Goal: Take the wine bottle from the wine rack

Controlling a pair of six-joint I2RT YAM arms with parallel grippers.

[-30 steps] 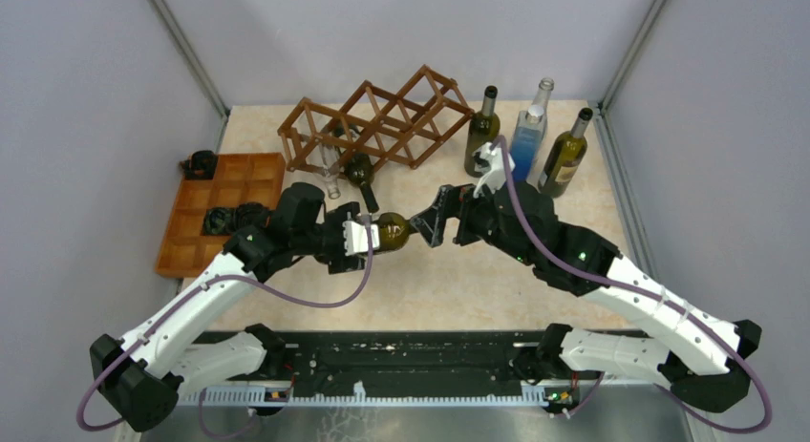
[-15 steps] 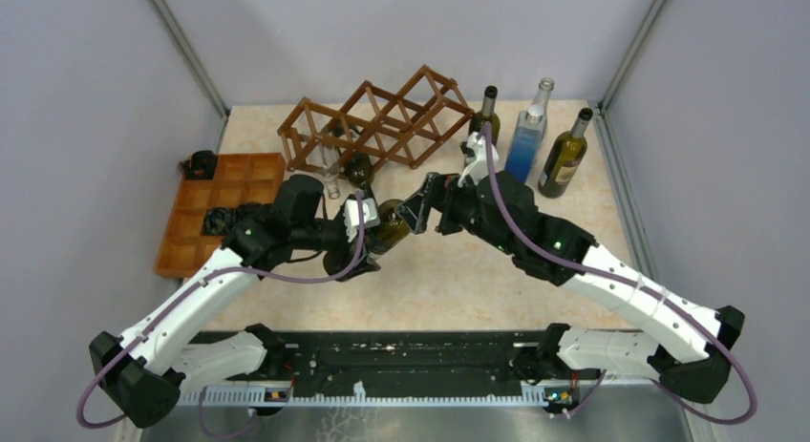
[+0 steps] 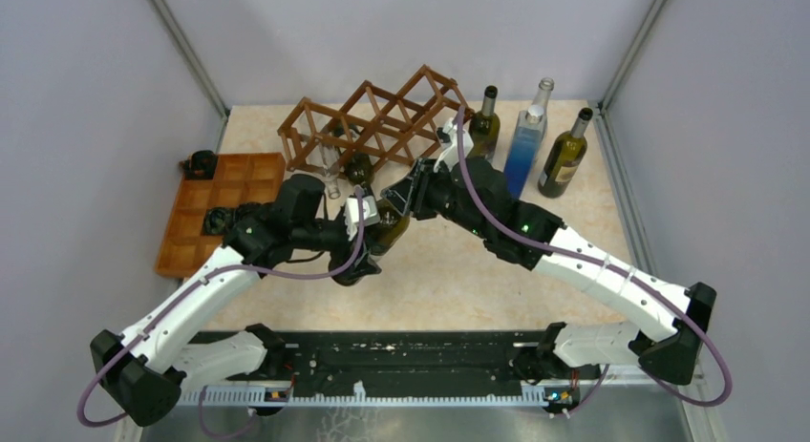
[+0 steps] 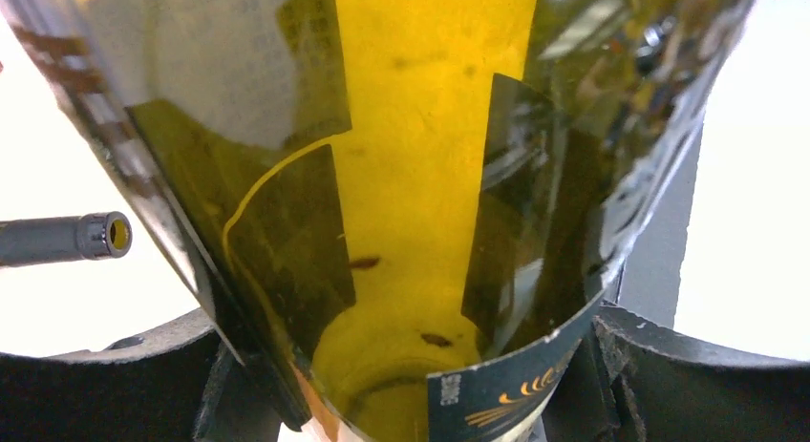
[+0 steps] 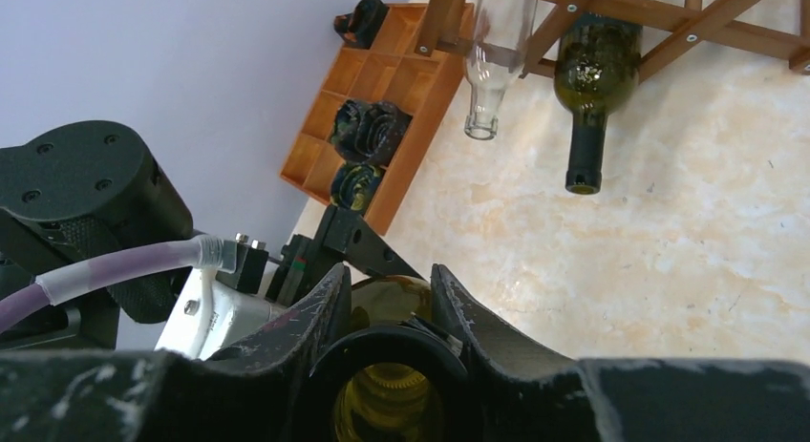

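The dark green wine bottle (image 3: 389, 229) hangs above the table in front of the wine rack (image 3: 382, 117), a reddish-brown lattice. My left gripper (image 3: 367, 222) is shut on its body, and the olive glass and dark label fill the left wrist view (image 4: 420, 175) between both fingers. My right gripper (image 3: 397, 201) is shut on the bottle's neck. In the right wrist view the two fingers (image 5: 325, 313) press either side of the neck, whose open mouth (image 5: 387, 389) faces the camera.
A clear bottle (image 3: 331, 178) and a dark green bottle (image 3: 360, 170) still lie in the rack, necks pointing at me. Four bottles stand at the back right (image 3: 527, 141). An orange-brown compartment tray (image 3: 224, 189) with dark items sits at the left.
My right arm swung left toward the bottle, and its open jaws shut on the neck. The left arm tilted the bottle slightly while keeping its hold.
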